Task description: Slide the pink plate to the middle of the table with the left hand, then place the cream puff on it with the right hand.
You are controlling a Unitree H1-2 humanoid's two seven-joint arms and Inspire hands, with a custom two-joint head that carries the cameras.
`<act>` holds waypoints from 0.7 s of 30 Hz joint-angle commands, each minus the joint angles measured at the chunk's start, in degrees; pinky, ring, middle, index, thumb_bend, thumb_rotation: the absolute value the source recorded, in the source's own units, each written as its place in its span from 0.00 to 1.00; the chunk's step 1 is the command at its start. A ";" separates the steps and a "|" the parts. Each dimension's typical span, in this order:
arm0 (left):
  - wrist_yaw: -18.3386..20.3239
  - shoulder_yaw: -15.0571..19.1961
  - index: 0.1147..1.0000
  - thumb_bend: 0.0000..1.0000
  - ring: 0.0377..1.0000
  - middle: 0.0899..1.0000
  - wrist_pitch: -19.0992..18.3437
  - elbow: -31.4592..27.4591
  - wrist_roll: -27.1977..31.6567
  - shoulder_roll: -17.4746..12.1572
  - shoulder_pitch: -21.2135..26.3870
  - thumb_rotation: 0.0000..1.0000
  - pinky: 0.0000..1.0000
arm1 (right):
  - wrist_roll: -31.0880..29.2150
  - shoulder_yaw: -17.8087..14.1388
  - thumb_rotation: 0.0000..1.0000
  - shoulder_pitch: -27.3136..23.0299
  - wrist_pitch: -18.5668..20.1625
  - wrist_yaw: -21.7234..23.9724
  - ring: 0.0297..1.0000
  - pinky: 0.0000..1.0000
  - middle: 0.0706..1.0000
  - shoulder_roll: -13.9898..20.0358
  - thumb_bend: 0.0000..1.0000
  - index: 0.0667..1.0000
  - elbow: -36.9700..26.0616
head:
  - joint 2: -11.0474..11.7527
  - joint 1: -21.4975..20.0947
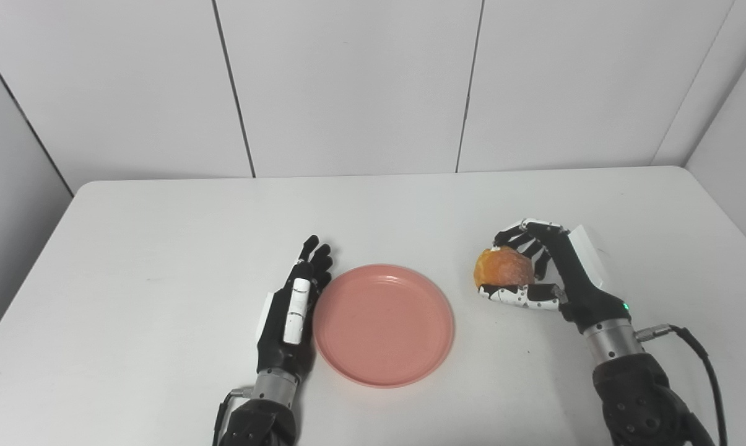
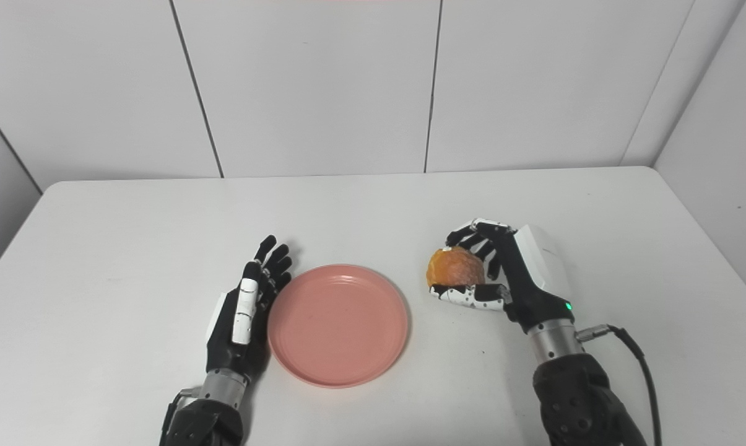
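Pink plate (image 1: 383,324) sits mid-table, left hand (image 1: 291,310) flat against its rim, fingers released — right hand (image 1: 543,272) grasps the cream puff (image 1: 503,267), placement apparently remaining.

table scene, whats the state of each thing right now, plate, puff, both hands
pink plate: flat on the table, near the middle, nothing on it.
cream puff: held in the right hand, to the right of the plate, not yet on it.
left hand: open, fingers straight, set edge-on against the plate's left rim.
right hand: shut on the cream puff, fingers and thumb wrapped around it.
table: white, bearing the plate.
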State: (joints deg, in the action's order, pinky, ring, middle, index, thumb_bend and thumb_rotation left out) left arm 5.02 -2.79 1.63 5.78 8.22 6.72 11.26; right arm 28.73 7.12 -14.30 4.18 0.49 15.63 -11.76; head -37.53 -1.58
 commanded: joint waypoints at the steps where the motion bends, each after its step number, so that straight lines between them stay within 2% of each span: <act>1: 0.04 -0.76 0.94 0.75 0.96 0.95 0.22 0.96 -0.98 0.32 -0.54 0.92 0.98 | 0.07 0.75 0.00 -1.54 -2.35 0.35 0.43 0.21 0.44 -0.53 0.52 0.45 -2.61 | -0.01 0.29; 3: 0.14 -1.06 0.95 0.75 0.96 0.95 0.01 0.87 -1.33 0.19 -0.51 0.96 0.99 | 0.29 1.74 0.00 -1.93 -2.57 0.98 0.39 0.25 0.47 -1.07 0.51 0.46 -2.79 | -0.03 0.55; 7: 0.18 -1.13 0.94 0.76 0.96 0.95 -0.13 0.86 -1.21 0.30 -0.47 0.95 0.99 | 0.89 3.68 0.00 -2.70 -2.34 1.94 0.43 0.24 0.46 -2.51 0.52 0.43 -2.94 | -0.05 0.65; 9: 0.17 -1.29 0.94 0.75 0.95 0.94 -0.07 0.78 -1.42 0.28 -0.49 0.96 0.98 | 1.40 4.32 0.00 -2.89 -2.34 2.04 0.40 0.30 0.48 -3.13 0.51 0.43 -2.80 | -0.04 0.72; 12: -0.05 -1.69 0.94 0.75 0.95 0.94 -0.77 0.21 -2.13 0.11 -0.58 0.98 0.97 | 1.48 5.44 0.00 -3.27 -3.09 1.97 0.43 0.38 0.49 -4.67 0.51 0.41 -2.11 | -0.07 0.65; 15: 0.03 -1.84 0.93 0.74 0.95 0.94 -1.01 0.14 -2.25 -0.10 -0.52 0.99 0.97 | 1.49 6.79 0.00 -3.93 -4.40 1.94 0.44 0.40 0.49 -5.86 0.51 0.41 -0.71 | -0.11 0.51; 18: 0.12 -1.73 0.94 0.75 0.96 0.95 -0.83 0.65 -2.17 -0.15 -0.31 0.98 0.98 | 3.23 8.34 0.00 -4.82 -4.97 1.72 0.41 0.38 0.49 -6.65 0.51 0.42 0.78 | -0.27 0.20; 20: 0.08 -1.73 0.94 0.76 0.96 0.95 -1.25 0.37 -2.21 -0.16 -0.23 0.98 0.99 | 5.22 9.43 0.00 -5.42 -4.55 1.65 0.39 0.34 0.49 -7.03 0.51 0.42 1.77 | -0.35 -0.04; 21: -0.03 -1.69 0.95 0.76 0.97 0.96 -1.38 0.20 -2.25 -0.13 -0.17 0.99 0.98 | 6.12 10.07 0.00 -5.81 -4.32 1.85 0.42 0.27 0.49 -7.24 0.51 0.42 2.50 | -0.37 -0.15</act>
State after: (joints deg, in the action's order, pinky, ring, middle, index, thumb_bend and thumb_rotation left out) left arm 5.00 -4.47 1.19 5.72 6.10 6.65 11.25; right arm 33.47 16.85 -17.95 1.82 3.07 8.84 -8.90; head -37.97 -1.76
